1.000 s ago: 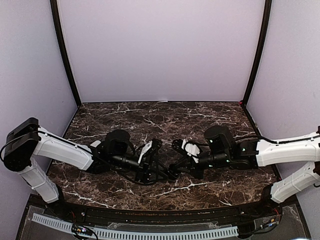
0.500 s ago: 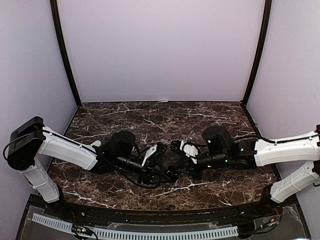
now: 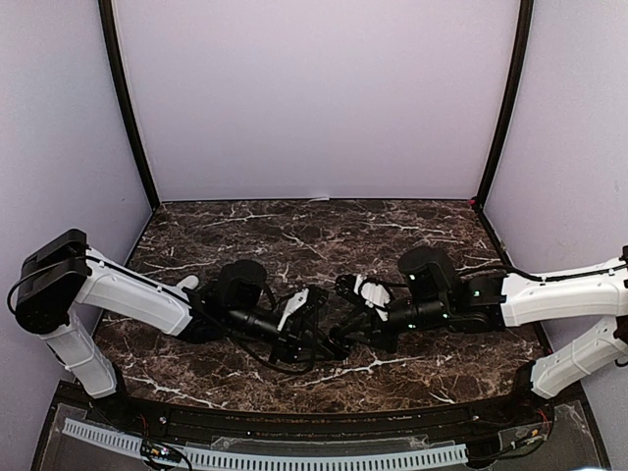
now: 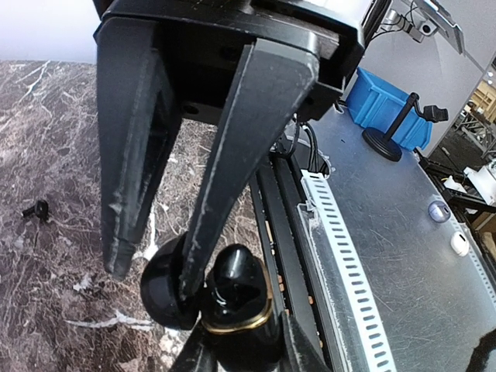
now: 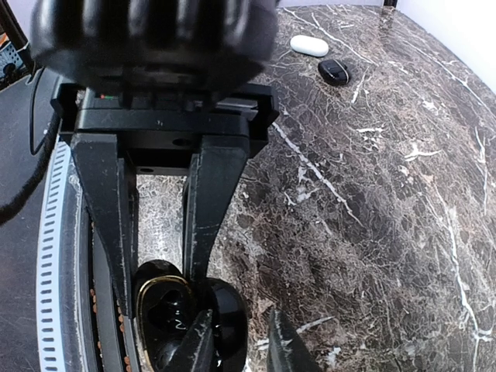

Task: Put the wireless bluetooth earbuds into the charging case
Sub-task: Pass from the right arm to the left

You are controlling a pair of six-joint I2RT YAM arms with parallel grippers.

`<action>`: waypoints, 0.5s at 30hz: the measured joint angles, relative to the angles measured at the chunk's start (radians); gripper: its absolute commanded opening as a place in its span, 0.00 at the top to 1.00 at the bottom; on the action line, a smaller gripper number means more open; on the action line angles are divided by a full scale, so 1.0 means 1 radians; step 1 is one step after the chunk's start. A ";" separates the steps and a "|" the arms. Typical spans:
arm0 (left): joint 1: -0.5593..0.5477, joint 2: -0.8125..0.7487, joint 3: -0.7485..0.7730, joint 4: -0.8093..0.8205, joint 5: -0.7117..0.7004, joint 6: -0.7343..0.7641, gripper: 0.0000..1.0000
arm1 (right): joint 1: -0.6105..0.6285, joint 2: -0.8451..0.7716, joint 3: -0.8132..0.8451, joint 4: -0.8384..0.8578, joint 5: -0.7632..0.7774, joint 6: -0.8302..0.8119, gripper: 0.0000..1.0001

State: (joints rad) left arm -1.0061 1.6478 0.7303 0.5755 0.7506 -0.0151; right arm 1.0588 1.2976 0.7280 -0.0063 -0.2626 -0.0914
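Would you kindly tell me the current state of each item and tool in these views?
black charging case: apparently open, between both tools' fingers.
left tool: closed on the case's rounded black part.
right tool: fingers flanking the case; grip unclear.
white case: closed, lying on the table.
black earbud: lying loose on the table, uninserted.

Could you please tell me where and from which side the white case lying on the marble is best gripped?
Take the white case across its narrow width at mid-length, coming down from above. It lies flat on the table, closed and pill-shaped, so its long sides probably suit the tool. Mind the black case close beside it.
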 measured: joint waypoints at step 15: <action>0.016 -0.013 -0.167 0.180 -0.025 -0.026 0.80 | -0.022 -0.110 -0.011 0.016 0.049 0.044 0.63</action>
State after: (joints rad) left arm -0.9905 1.6352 0.5629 0.7551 0.7258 -0.0410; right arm 1.0370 1.1877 0.7166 0.0097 -0.2138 -0.0475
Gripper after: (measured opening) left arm 0.272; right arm 0.360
